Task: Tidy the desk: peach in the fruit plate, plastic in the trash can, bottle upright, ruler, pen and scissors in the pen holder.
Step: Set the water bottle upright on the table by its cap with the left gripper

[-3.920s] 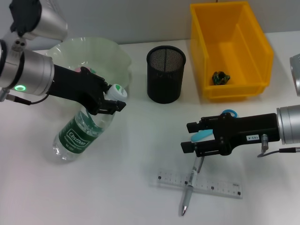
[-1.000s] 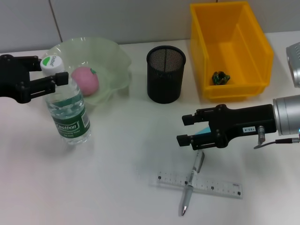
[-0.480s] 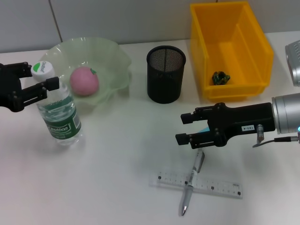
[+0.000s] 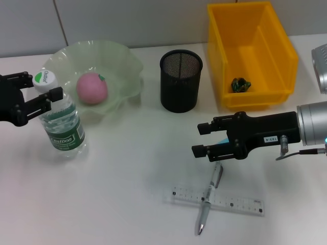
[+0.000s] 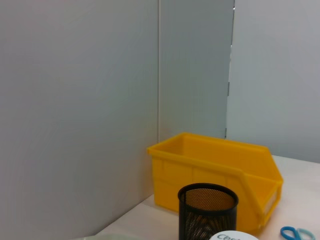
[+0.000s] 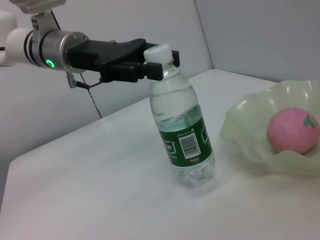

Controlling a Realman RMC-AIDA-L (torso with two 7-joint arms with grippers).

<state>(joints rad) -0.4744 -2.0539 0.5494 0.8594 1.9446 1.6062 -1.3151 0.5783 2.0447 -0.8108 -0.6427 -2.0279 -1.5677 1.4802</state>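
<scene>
The clear bottle [image 4: 61, 125] with a green label stands nearly upright on the table, left of the fruit plate [image 4: 125, 66]. My left gripper [image 4: 41, 92] is shut on its neck just under the white cap [image 6: 159, 50]. The pink peach [image 4: 92, 88] lies in the plate. My right gripper [image 4: 203, 139] hovers open over the blue scissors [image 4: 223, 142], which it mostly hides; their handles [image 5: 297, 233] show on the table. The pen [image 4: 209, 200] lies across the clear ruler [image 4: 232, 200] near the front. The black mesh pen holder [image 4: 181, 80] stands mid-table.
The yellow bin [image 4: 278, 56] at the back right holds a dark crumpled piece of plastic [image 4: 240, 84]. A grey wall runs behind the table. Bare tabletop lies between the bottle and the ruler.
My left gripper has carried the bottle a little to the left and set it more upright, away from the peach. The right gripper has barely moved.
</scene>
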